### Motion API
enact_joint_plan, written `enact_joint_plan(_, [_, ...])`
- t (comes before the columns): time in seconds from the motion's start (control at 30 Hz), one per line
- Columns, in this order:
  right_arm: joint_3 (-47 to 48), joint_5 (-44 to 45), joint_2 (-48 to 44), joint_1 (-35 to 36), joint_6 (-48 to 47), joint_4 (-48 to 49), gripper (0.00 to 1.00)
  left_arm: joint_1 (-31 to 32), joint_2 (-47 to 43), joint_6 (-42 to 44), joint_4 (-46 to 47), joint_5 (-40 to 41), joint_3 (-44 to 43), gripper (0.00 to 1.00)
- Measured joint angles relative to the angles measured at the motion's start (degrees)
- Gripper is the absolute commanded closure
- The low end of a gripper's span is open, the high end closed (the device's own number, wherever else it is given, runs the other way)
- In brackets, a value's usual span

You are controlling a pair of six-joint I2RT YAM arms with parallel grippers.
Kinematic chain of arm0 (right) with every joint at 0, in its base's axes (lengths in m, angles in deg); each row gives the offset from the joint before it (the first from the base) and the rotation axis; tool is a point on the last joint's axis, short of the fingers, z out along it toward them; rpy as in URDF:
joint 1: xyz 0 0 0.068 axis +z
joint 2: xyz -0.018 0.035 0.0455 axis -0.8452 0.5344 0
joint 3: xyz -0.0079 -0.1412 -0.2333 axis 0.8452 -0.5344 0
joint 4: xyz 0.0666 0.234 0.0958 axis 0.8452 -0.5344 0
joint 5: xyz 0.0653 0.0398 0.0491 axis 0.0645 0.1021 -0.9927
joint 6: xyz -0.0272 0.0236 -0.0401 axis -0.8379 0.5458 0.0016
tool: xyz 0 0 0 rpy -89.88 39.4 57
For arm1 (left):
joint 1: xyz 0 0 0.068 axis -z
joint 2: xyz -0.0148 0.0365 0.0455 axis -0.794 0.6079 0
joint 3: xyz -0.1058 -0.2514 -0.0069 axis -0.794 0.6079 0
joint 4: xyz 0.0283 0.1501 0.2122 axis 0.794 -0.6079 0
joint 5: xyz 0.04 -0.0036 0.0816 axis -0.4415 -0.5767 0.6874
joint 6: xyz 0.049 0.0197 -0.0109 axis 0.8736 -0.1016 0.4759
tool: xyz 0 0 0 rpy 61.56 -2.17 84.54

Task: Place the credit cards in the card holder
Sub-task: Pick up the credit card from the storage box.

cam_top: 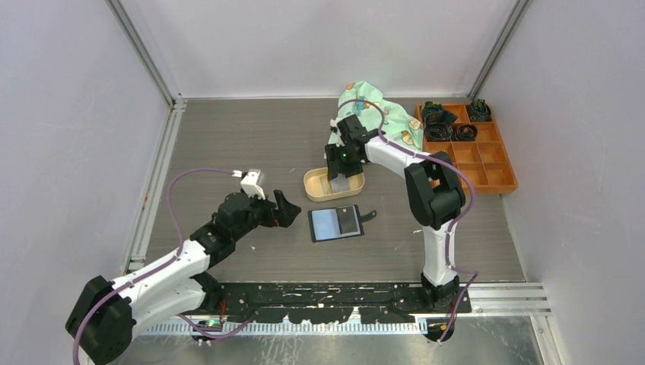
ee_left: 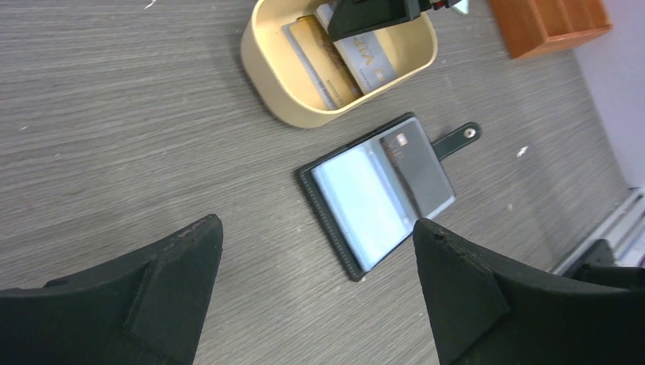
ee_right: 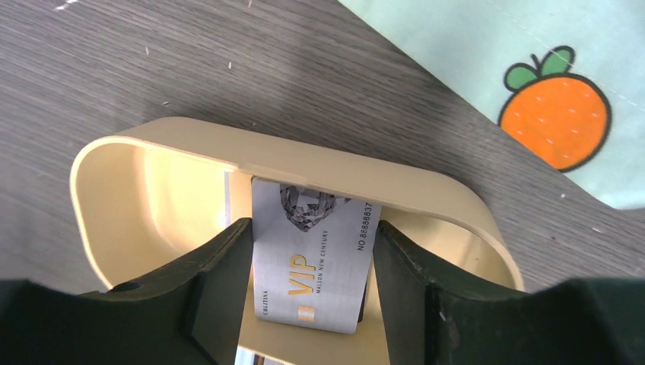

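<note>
Right pincer (ee_right: 312, 266) down inside tan tray (cam_top: 312, 187); I see it half closed on silver VIP card (ee_right: 319, 251), fingers against both long edges; gold card (ee_left: 319, 61) beside it in same tray; card holder (cam_top: 336, 223) lies open on bench, just nearside of tray; left pincer (cam_top: 285, 209) gaping wide, empty, hovering near-left of tray.

Lab test cell (white panel walls (cam_top: 76, 114), aluminium rails (cam_top: 146, 53))

Plain grey-white walls (cam_top: 68, 114) enclose a grey wood-grain table (cam_top: 228, 144) with metal corner rails (cam_top: 150, 61).
</note>
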Motion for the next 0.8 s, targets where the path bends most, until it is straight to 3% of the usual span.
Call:
enact_joint_plan(0.13, [-1.0, -5.7, -1.3, -2.8, 2.2, 1.0, 0.58, 0.0, 1.8, -2.4, 3.9, -2.7, 0.0, 0.09])
enact_joint_plan(0.33, [-1.6, -12.3, -1.5, -5.0, 5.9, 3.1, 0.58, -0.1, 11.1, -6.9, 13.1, -7.7, -0.7, 0.25])
enact_joint_plan(0.6, [-3.2, -18.1, -1.6, -5.5, 9.3, 5.1, 0.59, -0.4, 24.0, -10.8, 20.1, -10.5, -7.3, 0.30])
enact_joint_plan(0.8, [-3.6, -20.5, -1.6, -5.8, 10.7, 6.5, 0.59, -1.3, 32.4, -13.0, 23.6, -11.9, -12.6, 0.42])
